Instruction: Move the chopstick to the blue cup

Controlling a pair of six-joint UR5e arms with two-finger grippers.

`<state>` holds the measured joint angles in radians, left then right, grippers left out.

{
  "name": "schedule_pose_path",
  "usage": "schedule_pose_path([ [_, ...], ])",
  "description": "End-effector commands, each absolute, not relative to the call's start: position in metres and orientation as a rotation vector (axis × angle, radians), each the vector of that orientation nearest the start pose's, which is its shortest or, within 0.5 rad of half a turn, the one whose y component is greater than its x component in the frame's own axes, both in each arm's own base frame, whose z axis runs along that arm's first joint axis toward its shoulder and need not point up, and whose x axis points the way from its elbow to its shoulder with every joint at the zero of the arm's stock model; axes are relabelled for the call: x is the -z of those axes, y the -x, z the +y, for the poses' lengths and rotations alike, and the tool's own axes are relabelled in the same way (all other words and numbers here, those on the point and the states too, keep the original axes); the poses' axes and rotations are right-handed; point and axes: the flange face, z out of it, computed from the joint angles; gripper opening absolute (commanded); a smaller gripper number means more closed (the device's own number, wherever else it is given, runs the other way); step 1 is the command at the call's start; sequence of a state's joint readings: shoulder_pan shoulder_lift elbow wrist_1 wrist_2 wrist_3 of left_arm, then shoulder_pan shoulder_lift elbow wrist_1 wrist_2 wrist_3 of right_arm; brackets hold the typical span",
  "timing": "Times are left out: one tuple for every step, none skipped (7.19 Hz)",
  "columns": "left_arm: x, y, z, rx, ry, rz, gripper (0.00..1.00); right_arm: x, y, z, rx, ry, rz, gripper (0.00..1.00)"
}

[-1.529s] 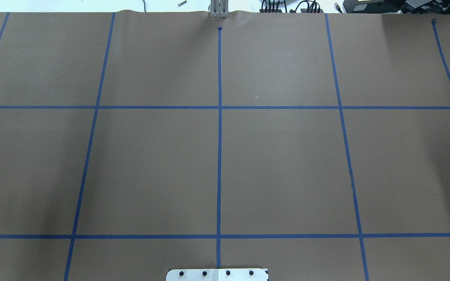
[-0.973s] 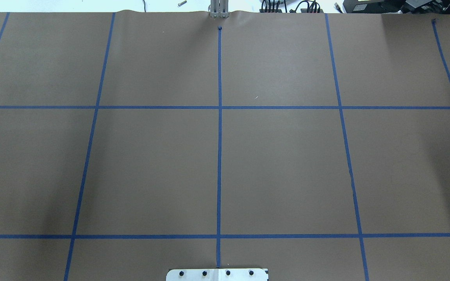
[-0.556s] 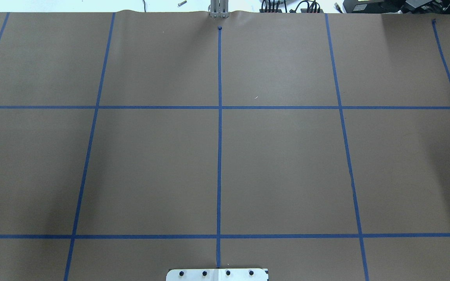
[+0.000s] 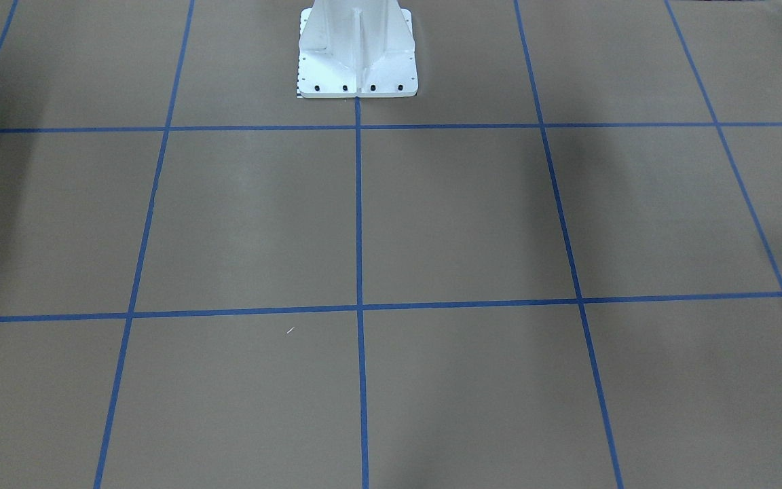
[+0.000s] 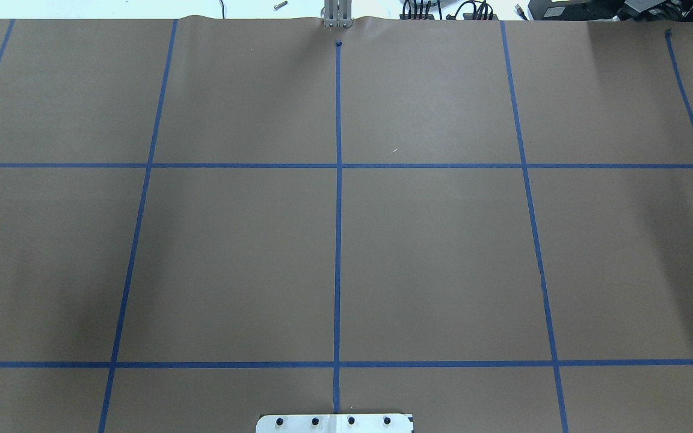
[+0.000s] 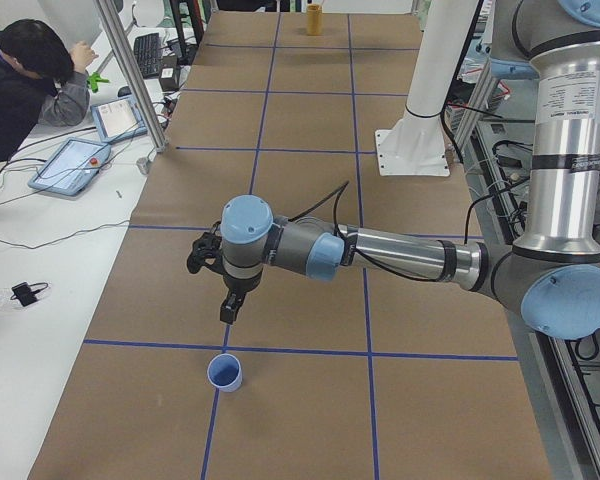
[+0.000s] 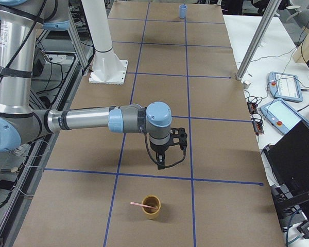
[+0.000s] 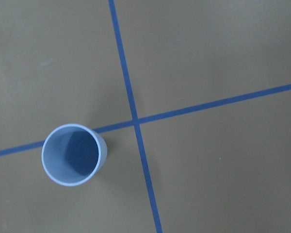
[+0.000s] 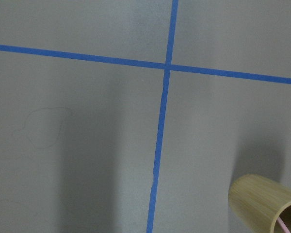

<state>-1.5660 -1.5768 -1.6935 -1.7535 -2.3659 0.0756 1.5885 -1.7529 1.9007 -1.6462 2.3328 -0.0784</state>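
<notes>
The blue cup (image 6: 224,373) stands upright on a blue tape line, near the table end on my left. From above, the left wrist view shows the blue cup (image 8: 74,154) with nothing inside. My left gripper (image 6: 227,314) hangs a little above and beyond it; I cannot tell if it is open or shut. The pale-pink chopstick (image 7: 139,205) leans out of a tan cup (image 7: 151,206) at the other end. My right gripper (image 7: 160,164) hovers just beyond that cup, its state not clear. The tan cup (image 9: 266,201) fills the right wrist view's lower right corner.
Brown paper with a blue tape grid (image 5: 338,165) covers the table. The white robot pedestal (image 4: 357,47) stands at mid-table on my side. A seated person (image 6: 30,85) and tablets (image 6: 75,163) are at a white side table. A metal post (image 7: 255,43) rises at the far edge.
</notes>
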Motion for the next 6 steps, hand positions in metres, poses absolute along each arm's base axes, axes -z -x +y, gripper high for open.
schedule_pose_path([
  [-0.573, 0.060, -0.517, -0.208, -0.344, 0.779, 0.99, -0.570, -0.075, -0.417, 0.100, -0.148, -0.764, 1.00],
  [-0.557, 0.060, -0.518, -0.230, -0.392, 0.775, 0.99, -0.547, -0.075, -0.426, 0.106, -0.189, -0.759, 1.00],
  [-0.542, 0.060, -0.514, -0.252, -0.462, 0.768, 0.99, -0.537, -0.075, -0.438, 0.109, -0.210, -0.761, 1.00],
  [-0.539, 0.059, -0.520, -0.279, -0.506, 0.758, 0.98, -0.522, -0.070, -0.447, 0.132, -0.235, -0.775, 1.00],
  [-0.561, 0.060, -0.513, -0.262, -0.480, 0.754, 0.98, -0.513, -0.062, -0.453, 0.159, -0.247, -0.782, 1.00],
  [-0.583, 0.063, -0.516, -0.246, -0.464, 0.715, 0.99, -0.500, -0.039, -0.463, 0.172, -0.275, -0.811, 1.00],
])
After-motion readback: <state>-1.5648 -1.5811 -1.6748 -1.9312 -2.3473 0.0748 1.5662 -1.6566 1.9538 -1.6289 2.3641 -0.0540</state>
